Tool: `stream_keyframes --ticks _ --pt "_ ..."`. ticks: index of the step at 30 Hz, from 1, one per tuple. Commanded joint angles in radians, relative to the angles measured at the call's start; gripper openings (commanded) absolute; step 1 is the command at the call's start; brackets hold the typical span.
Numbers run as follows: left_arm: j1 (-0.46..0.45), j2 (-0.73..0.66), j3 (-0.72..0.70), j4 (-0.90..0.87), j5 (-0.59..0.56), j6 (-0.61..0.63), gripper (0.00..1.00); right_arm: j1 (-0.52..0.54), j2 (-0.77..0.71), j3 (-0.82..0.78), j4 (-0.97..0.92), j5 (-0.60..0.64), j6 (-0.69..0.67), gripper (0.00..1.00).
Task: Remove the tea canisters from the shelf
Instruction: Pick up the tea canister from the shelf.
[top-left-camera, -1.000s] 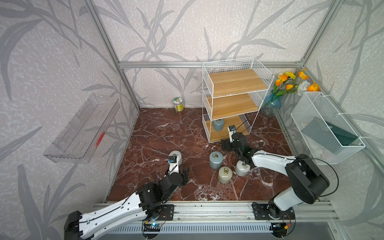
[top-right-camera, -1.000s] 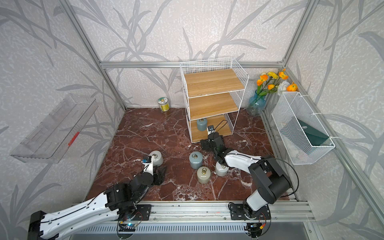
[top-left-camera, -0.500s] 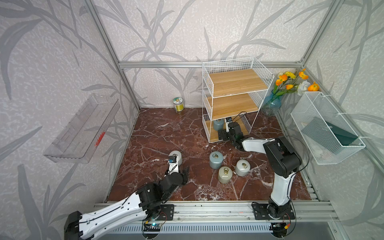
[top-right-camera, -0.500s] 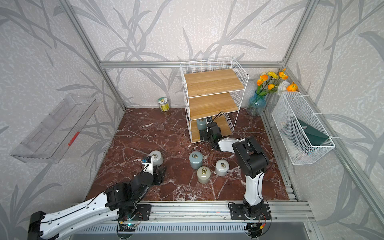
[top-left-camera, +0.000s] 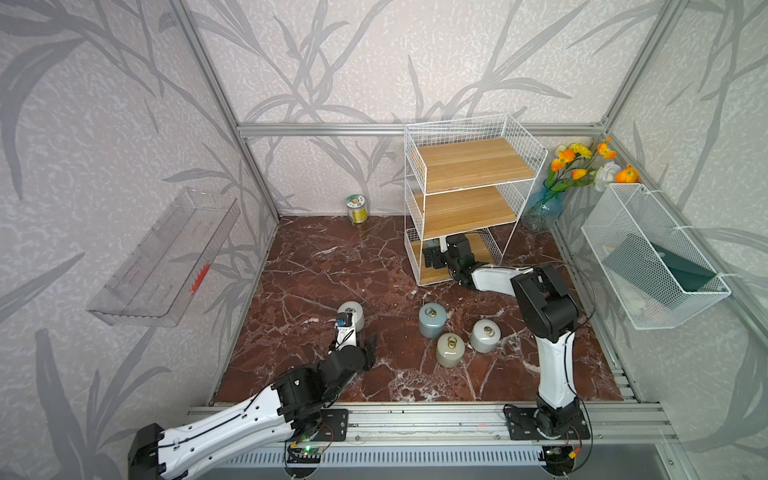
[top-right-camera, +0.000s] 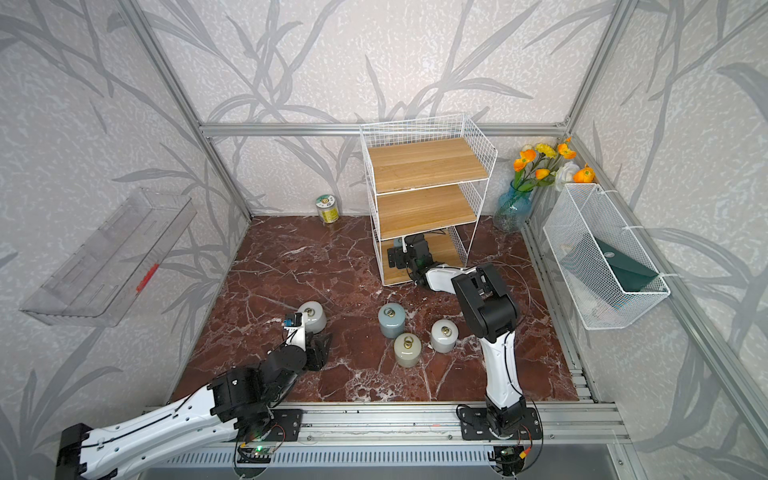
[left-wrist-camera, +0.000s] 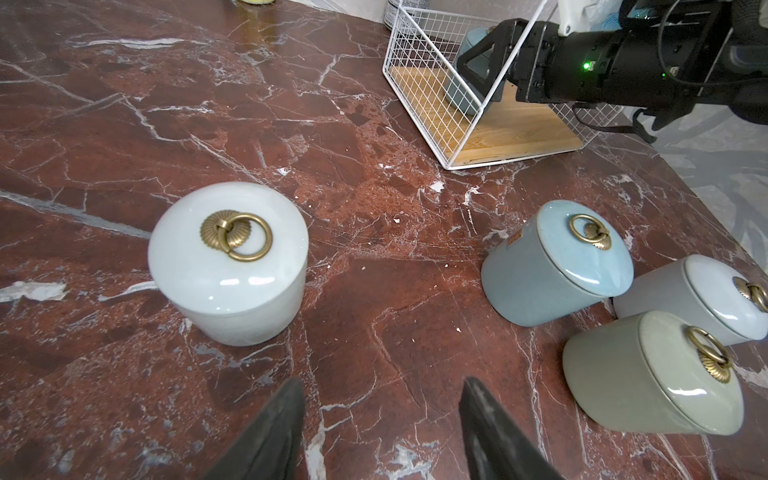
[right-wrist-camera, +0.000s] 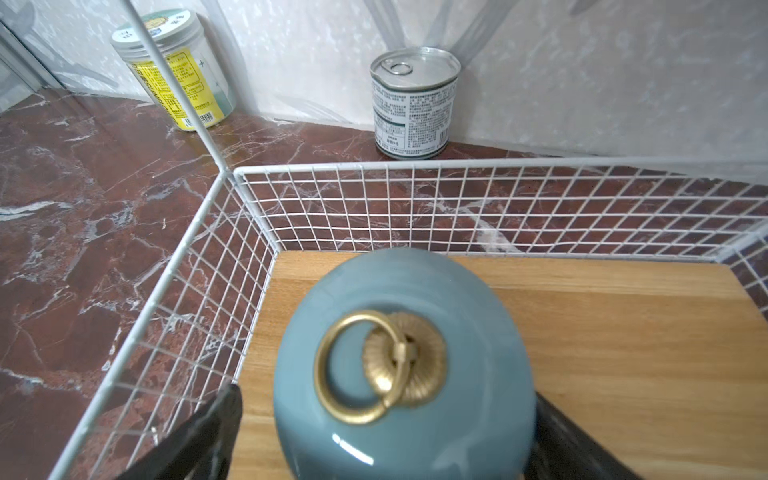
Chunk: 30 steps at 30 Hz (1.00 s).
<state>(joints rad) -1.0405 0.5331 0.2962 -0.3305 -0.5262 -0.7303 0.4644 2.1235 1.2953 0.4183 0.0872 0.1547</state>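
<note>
The shelf (top-left-camera: 473, 164) (top-right-camera: 424, 164) stands at the back. On its bottom board sits a blue-grey tea canister (right-wrist-camera: 415, 291) (left-wrist-camera: 461, 89) with a brass ring pull. My right gripper (right-wrist-camera: 386, 395) (top-left-camera: 434, 259) reaches into that tier, open, one finger on each side of the canister, with a gap showing on one side. Several more canisters stand on the marble floor: an off-white one (top-left-camera: 351, 313) (left-wrist-camera: 228, 266), a blue-grey one (top-left-camera: 432, 320), a beige one (top-left-camera: 451, 349) and another off-white one (top-left-camera: 485, 334). My left gripper (left-wrist-camera: 382, 381) (top-left-camera: 370, 343) hovers open and empty, just short of the first off-white canister.
A green-and-yellow labelled jar (top-left-camera: 356, 209) (right-wrist-camera: 174, 66) and a metal can (right-wrist-camera: 415, 104) stand by the back wall. A blue vase with flowers (top-left-camera: 544, 208) is right of the shelf. A white mesh basket (top-left-camera: 648, 257) hangs on the right wall and a clear tray (top-left-camera: 166, 257) on the left wall.
My right arm has swung from the canisters on the floor into the shelf's bottom tier and now straddles the blue-grey canister. The left arm has not moved.
</note>
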Motion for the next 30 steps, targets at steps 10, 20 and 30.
stream_keyframes --ticks 10,20,30 --pt "0.006 -0.041 -0.031 -0.029 -0.021 -0.023 0.61 0.002 0.019 0.038 0.017 0.07 -0.006 0.79" --pt "0.007 -0.056 -0.042 -0.033 -0.013 -0.034 0.61 0.005 -0.117 -0.208 0.214 0.088 0.015 0.72" --pt "0.008 -0.056 -0.042 -0.016 0.002 -0.031 0.61 0.07 -0.502 -0.5 0.231 0.093 -0.055 0.71"
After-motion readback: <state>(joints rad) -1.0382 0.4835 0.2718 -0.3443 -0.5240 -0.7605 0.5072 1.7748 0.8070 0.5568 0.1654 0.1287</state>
